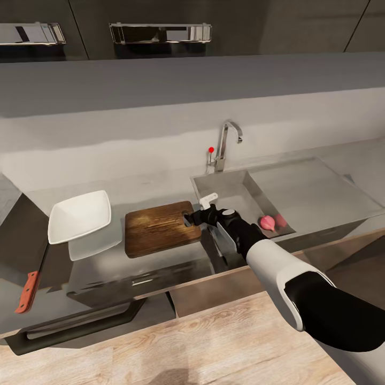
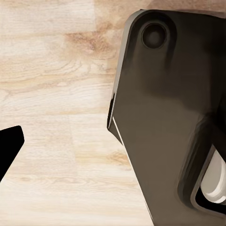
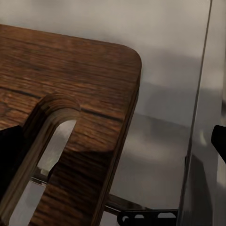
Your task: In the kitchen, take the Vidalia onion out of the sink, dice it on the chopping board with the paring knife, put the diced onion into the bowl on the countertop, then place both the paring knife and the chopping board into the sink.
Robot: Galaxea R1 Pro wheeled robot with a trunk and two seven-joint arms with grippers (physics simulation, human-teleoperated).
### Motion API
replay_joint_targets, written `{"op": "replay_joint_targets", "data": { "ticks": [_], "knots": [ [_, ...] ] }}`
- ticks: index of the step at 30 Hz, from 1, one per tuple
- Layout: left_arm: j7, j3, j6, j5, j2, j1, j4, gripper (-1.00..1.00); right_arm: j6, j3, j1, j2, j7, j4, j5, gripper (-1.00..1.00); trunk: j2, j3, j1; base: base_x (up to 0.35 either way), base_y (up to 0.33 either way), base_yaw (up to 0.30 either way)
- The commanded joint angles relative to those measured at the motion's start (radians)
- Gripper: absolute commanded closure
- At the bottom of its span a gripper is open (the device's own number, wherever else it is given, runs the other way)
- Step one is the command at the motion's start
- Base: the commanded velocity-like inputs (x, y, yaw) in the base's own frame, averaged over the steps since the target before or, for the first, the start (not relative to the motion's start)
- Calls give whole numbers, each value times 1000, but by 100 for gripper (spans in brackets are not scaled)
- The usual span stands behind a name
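- Right arm [image 1: 299, 278], white and black, fills the near lower right of the head view and reaches forward to the worktop edge.
- Worktop [image 1: 160, 184]: long, grey, glossy. Expect low friction; items set on it may slide when pushed.
- Sink [image 1: 235, 187]: steel basin set into the worktop, tap at the back. Hard, slick walls.
- Board [image 1: 160, 227]: dark wood, flat on the worktop just left of the sink, its slot end toward the sink. Judged stiff and the heaviest item. Best hold: the short end at the slot, one finger through the slot.
- Bowl [image 1: 80, 216]: white, square, left of the board and near it. Judged rigid and breakable; hold by the rim.
- Right gripper [image 1: 199, 214]: sits at the board's slot end. The right wrist view shows the slot [image 3: 52, 150] close up with one dark finger [image 3: 9, 155] at the left edge and one at the right; the claw is wide apart.
- Knife [image 1: 29, 289]: orange-red handle, far left, well apart from the board. Light and thin; take by the handle.
- Onion [image 1: 269, 222]: small, pinkish-red, in the sink's near right corner. Round, smooth, likely to roll; grip across its widest part.
- Left gripper: one dark fingertip [image 2: 9, 146] over the wood floor; state cannot be told.
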Motion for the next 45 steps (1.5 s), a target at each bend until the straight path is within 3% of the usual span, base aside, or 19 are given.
{"op": "replay_joint_targets", "data": {
  "ticks": [1, 12, 15, 17, 23, 26, 31, 45],
  "knots": [
    [-1, 4, -3, 2, 0, 0, 0, -100, 5, 2, -1, 0, 1, -1, -4, -100, -2, -1, 1, 0, 0, 0],
    [-1, 4, -3, 2, 0, 0, -1, -100, 9, 5, -1, 0, 3, -14, -3, -100, -2, -1, 1, 0, 0, 0],
    [-1, 4, -3, 2, 0, 0, 0, -100, 23, 4, -1, 0, 1, -68, -2, -100, -2, -1, 1, 0, 0, 0],
    [-1, 4, -3, 2, 0, 0, -1, -100, 58, 3, -1, 0, 0, -130, -2, -100, -2, -1, 1, 0, 0, 0],
    [-1, 4, -3, 2, 0, 0, -1, -100, 338, 1, -1, 0, -2, -422, 0, -100, -2, -1, 1, 0, 0, 0],
    [-1, 4, -3, 2, 0, 0, -1, -100, 412, 1, -1, 0, -2, -507, 0, -100, -2, -1, 1, 0, 0, 0],
    [-1, 4, -3, 3, 0, 0, -1, -100, 444, 0, -1, 0, -2, -547, 0, -100, -2, -1, 1, -61, 19, 0],
    [-1, 4, -3, 4, 0, 0, -1, -100, 446, 0, -1, 0, -1, -544, -1, -100, -2, -1, 1, -275, 115, 0]
  ]
}}
